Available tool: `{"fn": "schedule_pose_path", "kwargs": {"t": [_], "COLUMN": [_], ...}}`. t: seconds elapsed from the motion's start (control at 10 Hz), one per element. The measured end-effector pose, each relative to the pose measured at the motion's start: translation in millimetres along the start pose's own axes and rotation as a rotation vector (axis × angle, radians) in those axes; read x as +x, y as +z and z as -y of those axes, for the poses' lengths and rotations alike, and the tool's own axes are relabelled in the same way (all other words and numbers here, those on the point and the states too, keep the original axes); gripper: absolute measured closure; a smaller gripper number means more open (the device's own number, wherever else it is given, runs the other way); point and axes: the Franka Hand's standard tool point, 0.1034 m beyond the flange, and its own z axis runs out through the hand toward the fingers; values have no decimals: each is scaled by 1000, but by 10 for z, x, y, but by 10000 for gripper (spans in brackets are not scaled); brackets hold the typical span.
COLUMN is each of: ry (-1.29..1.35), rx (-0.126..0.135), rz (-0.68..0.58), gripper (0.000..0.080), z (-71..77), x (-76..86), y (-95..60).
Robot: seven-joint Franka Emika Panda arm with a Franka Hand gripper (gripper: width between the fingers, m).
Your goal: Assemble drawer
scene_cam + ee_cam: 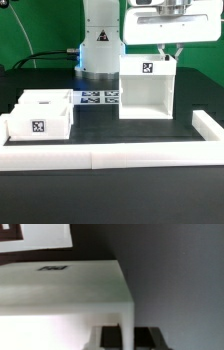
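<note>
The shell (148, 95) stands upright on the dark table (110, 128), right of centre and far from the trays (40, 108), which sit together at the left. The gripper (170, 52) comes down on the shell's upper right edge. In the wrist view it (130, 333) is closed on the shell (70, 286): a dark pad (108, 336) lies against each face of the thin wall, with no gap showing, though that picture is blurred.

A bare strip of table runs between the shell's near edge and the border wall (110, 152). This wall also turns up the right side, with a narrower lane between it and the shell. The marker board (100, 98) lies flat between shell and trays, just beside the shell's left edge.

A square black-and-white tag (147, 68) sits high on the shell's near face and the wrist view shows a different one, low on the far face. Another tag (38, 127) marks the near tray wall.
</note>
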Motion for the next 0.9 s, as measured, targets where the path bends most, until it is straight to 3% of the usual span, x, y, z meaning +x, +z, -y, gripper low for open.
{"fn": "schedule_pose_path", "kwargs": {"t": [0.6,0.7,0.9], "ry": [0,-21,-41], "rx": [0,2,14], "rz": [0,0,-16], "gripper": [763,762,762], "z": [0,-18,-71], "x": [0,41,325], "y": [0,0,-12]}}
